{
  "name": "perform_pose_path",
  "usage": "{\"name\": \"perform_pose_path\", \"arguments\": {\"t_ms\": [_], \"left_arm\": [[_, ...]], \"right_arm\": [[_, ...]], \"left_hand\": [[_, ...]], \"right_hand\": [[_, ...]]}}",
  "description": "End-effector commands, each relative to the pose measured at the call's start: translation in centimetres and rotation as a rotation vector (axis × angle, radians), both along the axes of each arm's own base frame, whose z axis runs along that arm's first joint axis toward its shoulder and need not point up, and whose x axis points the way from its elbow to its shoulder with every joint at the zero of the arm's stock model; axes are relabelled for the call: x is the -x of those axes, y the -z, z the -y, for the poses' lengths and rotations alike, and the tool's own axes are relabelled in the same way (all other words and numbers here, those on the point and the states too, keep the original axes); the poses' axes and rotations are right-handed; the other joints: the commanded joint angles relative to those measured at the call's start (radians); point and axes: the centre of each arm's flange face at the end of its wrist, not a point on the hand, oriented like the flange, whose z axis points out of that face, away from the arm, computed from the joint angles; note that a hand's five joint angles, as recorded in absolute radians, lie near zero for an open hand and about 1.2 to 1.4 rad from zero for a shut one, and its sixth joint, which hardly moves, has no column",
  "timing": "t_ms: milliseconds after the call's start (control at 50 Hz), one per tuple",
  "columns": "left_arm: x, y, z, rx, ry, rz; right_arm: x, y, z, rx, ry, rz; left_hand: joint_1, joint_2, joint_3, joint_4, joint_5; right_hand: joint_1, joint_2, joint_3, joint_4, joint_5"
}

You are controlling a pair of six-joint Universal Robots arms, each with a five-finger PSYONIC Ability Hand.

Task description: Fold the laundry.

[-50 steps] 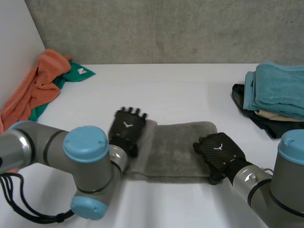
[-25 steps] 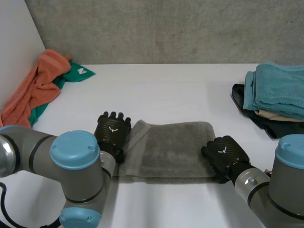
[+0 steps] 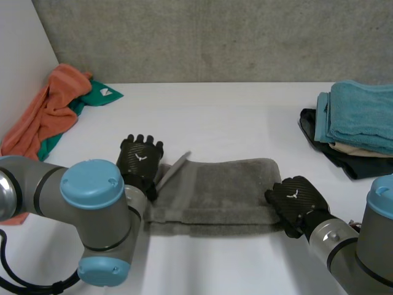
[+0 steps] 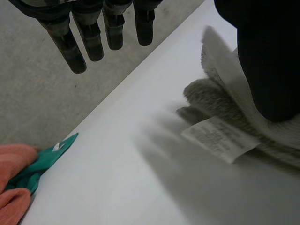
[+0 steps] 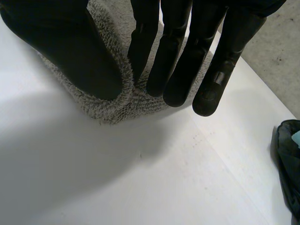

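"Towel (image 3: 227,193) first: where does it lie?" asks the desk.

"Grey, folded into a long band, flat on the white table (image 3: 233,117) at the near side, between the two arms. The left hand (image 3: 140,165) is at one short end and the right hand (image 3: 296,201) at the other."

"What is the left hand doing?"

"It is spread open. In its wrist view the fingers (image 4: 89,40) point straight out over bare table, clear of the cloth. The thumb (image 4: 265,61) lies against the towel's end, just beside a white label (image 4: 219,139). A strip of the top layer stands up slightly next to that hand."

"And the right?"

"It grips. The rounded end of the towel sits nipped between its thumb (image 5: 70,47) and straight fingers (image 5: 173,51), fingertips at the towel's edge."

"Anything else on the table?"

"An orange cloth (image 3: 46,117) is heaped over a green cloth (image 3: 98,97) at the far left, by the wall. At the far right a stack of folded blue towels (image 3: 362,117) rests on a dark garment (image 3: 334,153). Both piles are well apart from the grey towel."
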Motion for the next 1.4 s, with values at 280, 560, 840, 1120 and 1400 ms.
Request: {"name": "perform_pose_path", "arguments": {"t_ms": [280, 560, 840, 1120, 1400], "left_arm": [[-0.8, -0.7, -0.6, -0.007, -0.014, 0.0], [-2.3, -5.0, -1.8, 0.07, -0.025, -0.065], [-5.6, -7.3, -0.5, 0.12, -0.131, -0.093], [-6.5, -8.1, 0.3, 0.128, -0.169, -0.171], [0.1, -9.5, -4.2, 0.076, 0.191, -0.349]], "right_arm": [[0.2, -0.2, 0.5, 0.03, -0.006, -0.035], [-3.9, -5.5, 1.9, 0.351, -0.195, -0.137], [-15.2, -3.4, -6.0, 0.378, -0.746, -0.002], [-15.4, -3.5, -4.5, 0.248, -0.602, 0.106], [-6.8, -7.1, 2.8, -0.251, -0.023, 0.569]], "left_hand": [[0.023, 0.021, 0.013, 0.019, 0.003], [0.006, 0.003, -0.004, 0.001, -0.014], [0.003, 0.0, -0.007, -0.001, -0.017], [-0.006, -0.009, -0.016, -0.01, -0.026], [0.003, 0.0, -0.007, -0.001, -0.017]], "right_hand": [[0.502, 0.225, 0.216, 0.207, 0.249], [0.502, 0.225, 0.216, 0.207, 0.249], [0.502, 0.225, 0.216, 0.207, 0.249], [-0.72, -0.997, -1.006, -1.014, -0.973], [-0.72, -0.997, -1.006, -1.014, -0.973]]}}
